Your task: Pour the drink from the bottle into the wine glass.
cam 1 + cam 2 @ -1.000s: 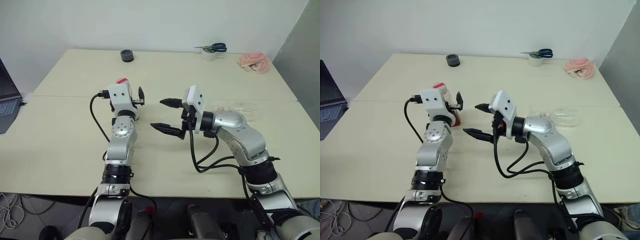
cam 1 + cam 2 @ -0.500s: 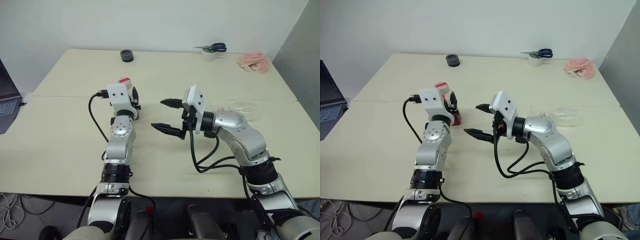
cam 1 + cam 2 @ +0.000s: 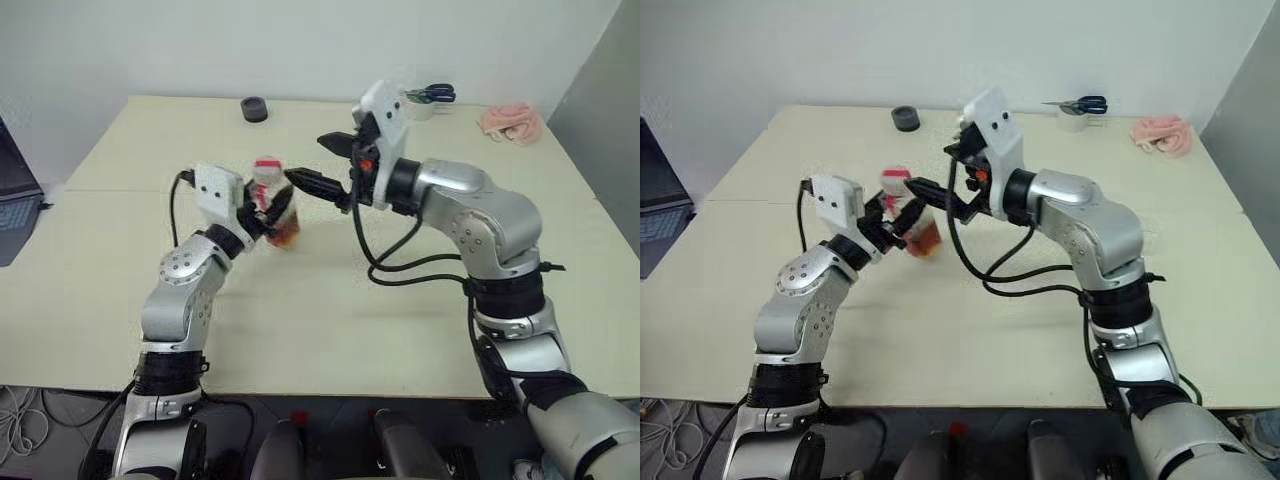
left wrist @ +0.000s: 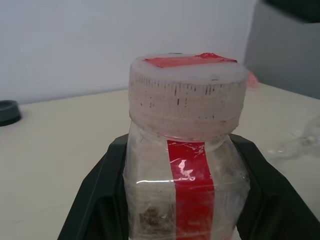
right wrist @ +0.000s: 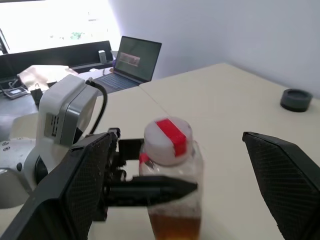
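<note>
Left gripper (image 3: 272, 212) has its fingers clamped on the bottle (image 3: 277, 205), left of center in the head view, just above the table (image 3: 320, 300). Amber drink (image 5: 174, 224) sits at the bottle's bottom, cap on. Right gripper (image 3: 322, 163) hangs just right of the cap, fingers spread wide, touching nothing.

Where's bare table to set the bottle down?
Free: near table between the two arms, and the left side toward the laptop. Crowded: around the bottle, both grippers there; far edge holds black roll, scissors, pink cloth.
</note>
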`<control>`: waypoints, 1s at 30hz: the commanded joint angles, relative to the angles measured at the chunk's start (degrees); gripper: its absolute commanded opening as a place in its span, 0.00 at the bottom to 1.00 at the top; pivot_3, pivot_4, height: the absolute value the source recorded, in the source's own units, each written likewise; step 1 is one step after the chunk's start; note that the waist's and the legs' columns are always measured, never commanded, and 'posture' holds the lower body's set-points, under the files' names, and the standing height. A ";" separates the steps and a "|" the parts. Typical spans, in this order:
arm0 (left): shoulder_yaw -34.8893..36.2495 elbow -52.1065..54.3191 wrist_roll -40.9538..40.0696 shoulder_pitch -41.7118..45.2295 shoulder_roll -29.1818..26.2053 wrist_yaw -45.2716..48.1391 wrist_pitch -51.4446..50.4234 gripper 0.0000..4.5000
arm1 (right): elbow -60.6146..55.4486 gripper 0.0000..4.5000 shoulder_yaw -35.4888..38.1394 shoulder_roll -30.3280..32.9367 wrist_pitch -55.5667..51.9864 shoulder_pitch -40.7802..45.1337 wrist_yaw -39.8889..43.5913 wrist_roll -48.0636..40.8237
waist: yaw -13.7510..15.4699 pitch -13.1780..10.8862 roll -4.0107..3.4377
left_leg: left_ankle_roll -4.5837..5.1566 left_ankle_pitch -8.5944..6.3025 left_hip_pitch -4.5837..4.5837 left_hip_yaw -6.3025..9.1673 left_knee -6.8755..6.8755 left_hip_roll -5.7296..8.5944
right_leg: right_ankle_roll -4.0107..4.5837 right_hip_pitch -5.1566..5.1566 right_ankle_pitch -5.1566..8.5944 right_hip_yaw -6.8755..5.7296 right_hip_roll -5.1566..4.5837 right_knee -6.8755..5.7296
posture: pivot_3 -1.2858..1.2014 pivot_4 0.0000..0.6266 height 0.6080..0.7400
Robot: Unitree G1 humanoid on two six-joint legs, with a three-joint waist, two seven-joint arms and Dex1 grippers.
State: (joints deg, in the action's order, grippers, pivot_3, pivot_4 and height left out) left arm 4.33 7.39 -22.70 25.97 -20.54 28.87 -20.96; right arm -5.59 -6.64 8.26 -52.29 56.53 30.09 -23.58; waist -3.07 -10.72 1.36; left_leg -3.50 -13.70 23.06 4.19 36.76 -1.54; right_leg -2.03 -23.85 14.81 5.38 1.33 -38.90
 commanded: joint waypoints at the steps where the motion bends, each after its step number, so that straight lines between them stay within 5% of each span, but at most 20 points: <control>1: -1.29 4.61 -0.66 0.35 0.52 0.63 -0.22 0.47 | -1.53 1.00 -0.41 -1.54 -1.12 0.19 -3.21 0.68 | -0.05 0.00 0.00 | 0.00 0.00 0.00 -0.03 0.01 0.01 | -0.04 0.00 0.02 0.03 -0.01 0.00 | 0.52 0.24 1.00; 15: -2.70 4.35 0.57 1.00 1.63 -0.30 -0.86 0.47 | -2.37 1.00 -0.59 -4.29 -4.10 -1.24 -8.21 0.39 | -0.23 0.00 0.00 | 0.01 0.00 0.15 -0.06 0.02 -0.07 | -0.06 -0.23 0.04 0.08 0.08 -0.06 | 0.52 0.24 1.00; 18: -2.73 4.59 0.60 0.73 1.83 -0.37 -0.89 0.47 | -2.50 0.87 -0.40 -4.19 -4.11 -1.52 -8.32 0.29 | -0.23 0.00 0.00 | 0.01 0.00 0.18 -0.06 0.02 -0.06 | -0.06 -0.25 0.03 0.08 0.08 -0.04 | 0.52 0.24 1.00; 24: -3.10 4.88 0.59 0.51 1.96 -0.30 -0.86 0.47 | -2.35 0.41 -1.35 -3.59 -4.22 -2.58 -8.48 0.84 | -0.24 0.00 0.00 | 0.01 0.00 0.18 -0.06 0.02 -0.06 | -0.09 -0.25 0.05 0.09 0.08 -0.04 | 0.52 0.24 1.00; 30: -2.85 6.09 0.02 0.32 1.28 0.55 -1.66 0.47 | -1.85 0.40 -2.26 -2.88 -4.53 -3.17 -7.78 0.87 | -0.25 0.00 0.00 | 0.01 0.00 0.19 -0.07 0.02 -0.06 | -0.10 -0.26 0.06 0.09 0.08 -0.04 | 0.52 0.24 1.00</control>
State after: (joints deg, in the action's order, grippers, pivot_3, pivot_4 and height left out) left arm 0.77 9.07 -21.95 25.17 -18.84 28.74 -23.70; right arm -6.55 -8.22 5.14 -56.64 53.29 21.53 -22.67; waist -3.32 -10.73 1.36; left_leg -3.49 -13.70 23.25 4.12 36.78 -1.60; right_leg -2.13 -24.11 14.86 5.47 1.41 -38.94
